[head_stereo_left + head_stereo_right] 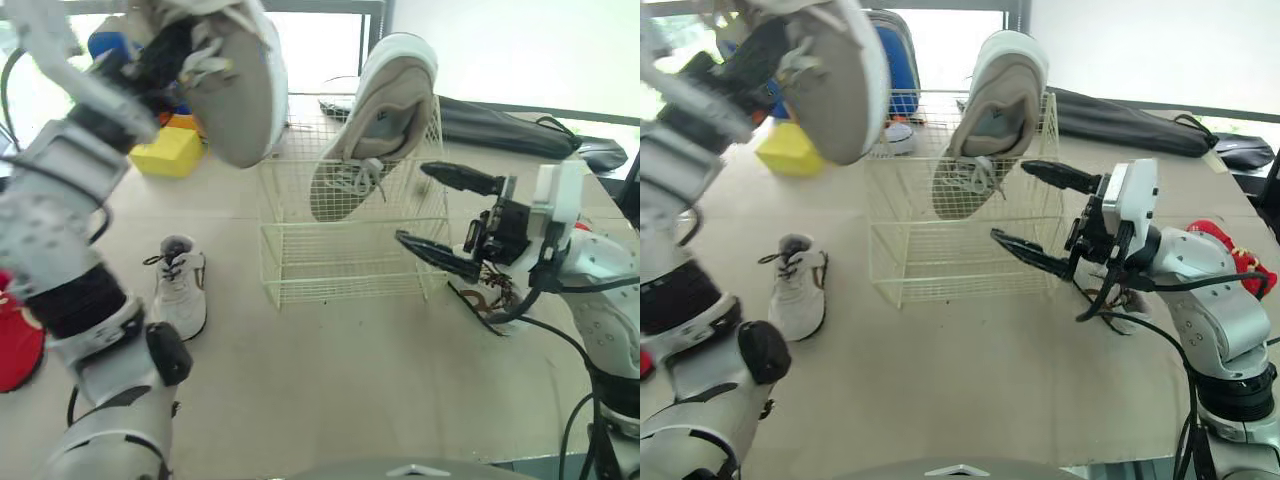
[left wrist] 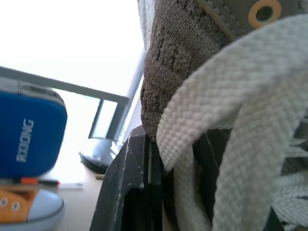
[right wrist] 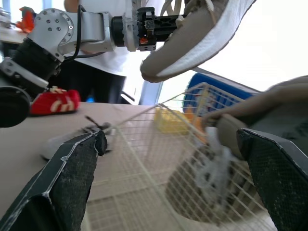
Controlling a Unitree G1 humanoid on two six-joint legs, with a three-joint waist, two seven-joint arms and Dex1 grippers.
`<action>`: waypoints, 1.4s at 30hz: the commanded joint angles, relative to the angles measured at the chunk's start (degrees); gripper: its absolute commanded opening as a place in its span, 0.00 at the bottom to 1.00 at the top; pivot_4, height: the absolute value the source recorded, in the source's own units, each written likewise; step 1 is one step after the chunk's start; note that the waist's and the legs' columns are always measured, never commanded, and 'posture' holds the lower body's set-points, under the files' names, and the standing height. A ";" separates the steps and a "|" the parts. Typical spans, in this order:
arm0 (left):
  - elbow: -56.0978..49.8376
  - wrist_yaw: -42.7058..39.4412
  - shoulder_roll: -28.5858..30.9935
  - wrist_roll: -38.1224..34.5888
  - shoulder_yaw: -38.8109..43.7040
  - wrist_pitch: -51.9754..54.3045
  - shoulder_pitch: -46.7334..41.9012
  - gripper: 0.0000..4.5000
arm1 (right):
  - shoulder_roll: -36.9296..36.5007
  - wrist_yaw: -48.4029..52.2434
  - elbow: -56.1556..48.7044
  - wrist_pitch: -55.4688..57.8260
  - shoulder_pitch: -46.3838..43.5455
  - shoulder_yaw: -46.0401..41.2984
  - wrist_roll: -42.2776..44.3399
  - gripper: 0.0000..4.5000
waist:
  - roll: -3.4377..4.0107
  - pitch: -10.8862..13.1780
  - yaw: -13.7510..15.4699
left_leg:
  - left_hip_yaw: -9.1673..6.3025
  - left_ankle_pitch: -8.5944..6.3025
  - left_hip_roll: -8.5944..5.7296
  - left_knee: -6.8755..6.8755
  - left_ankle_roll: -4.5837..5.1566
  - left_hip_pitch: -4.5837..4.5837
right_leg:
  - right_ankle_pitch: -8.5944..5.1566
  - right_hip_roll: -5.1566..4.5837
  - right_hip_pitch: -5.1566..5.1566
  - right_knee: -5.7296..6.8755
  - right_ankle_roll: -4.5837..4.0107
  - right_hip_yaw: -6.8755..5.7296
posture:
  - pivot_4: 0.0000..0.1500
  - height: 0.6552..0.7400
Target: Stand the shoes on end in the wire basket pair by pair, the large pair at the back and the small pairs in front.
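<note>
Progress: one large shoe placed, its mate aloft.
A large shoe (image 1: 375, 120) stands on end at the back of the wire basket (image 1: 340, 260). The left tool (image 1: 165, 50) grips the second large shoe (image 1: 235, 85) above the basket's left side, and the right tool (image 1: 412, 204) gapes wide and empty beside it. A small shoe (image 1: 182, 285) lies on the desk (image 1: 330, 380), not yet placed.

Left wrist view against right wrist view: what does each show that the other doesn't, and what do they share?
Left wrist view: a close look at the held shoe's knit upper, white lace and an eyelet.
Right wrist view: the basket with a standing shoe in it, a yellow block behind it, a red shoe and a white shoe on the table, a person in a white top, the left gripper clamping the held shoe, and the right gripper with jaws open.
Shared: the held shoe and the blue pad.
</note>
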 commanded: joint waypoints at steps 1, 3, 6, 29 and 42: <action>4.29 -1.98 -3.02 17.48 -11.57 -22.53 -2.78 0.14 | -1.67 -4.79 -6.80 1.54 1.87 -3.91 0.65 1.00 | 0.11 -0.04 -0.11 | 0.05 0.00 0.00 -0.04 0.00 0.00 | 0.00 0.00 0.00 -0.03 0.00 0.04 | 1.00 1.00; 7.87 -2.97 -4.65 24.20 -15.66 -32.64 -2.76 0.14 | -2.34 -6.44 -8.34 2.27 2.60 -4.57 0.80 1.00 | 0.17 -0.01 -0.26 | 0.34 0.00 0.03 -0.06 0.01 0.05 | 0.00 -0.02 0.02 -0.21 0.03 0.31 | 1.00 1.00; 11.83 -2.76 -6.53 31.27 -18.90 -44.57 -1.78 0.14 | -3.24 -8.77 -10.77 3.43 3.47 -5.41 1.06 1.00 | 0.20 0.01 -0.24 | 0.45 -0.01 0.24 -0.01 0.02 0.05 | -0.01 0.12 0.03 -0.50 0.06 0.34 | 1.00 1.00; 6.17 -3.03 -10.89 37.13 -18.61 -39.42 23.10 0.14 | -4.93 -10.21 -10.81 4.67 3.59 -5.29 3.01 1.00 | 0.88 -0.87 -0.15 | 0.36 -0.25 0.24 0.43 0.47 0.26 | 0.05 0.09 0.47 -0.32 0.21 0.23 | 1.00 1.00; -12.87 -12.33 -5.03 12.81 -9.25 -10.98 31.79 0.99 | -7.27 -9.44 -10.50 5.99 6.55 -5.54 2.84 1.00 | 1.20 -0.87 0.06 | 0.28 -0.42 0.25 0.47 0.76 0.43 | -0.15 0.07 0.48 -0.01 0.45 0.22 | 1.00 1.00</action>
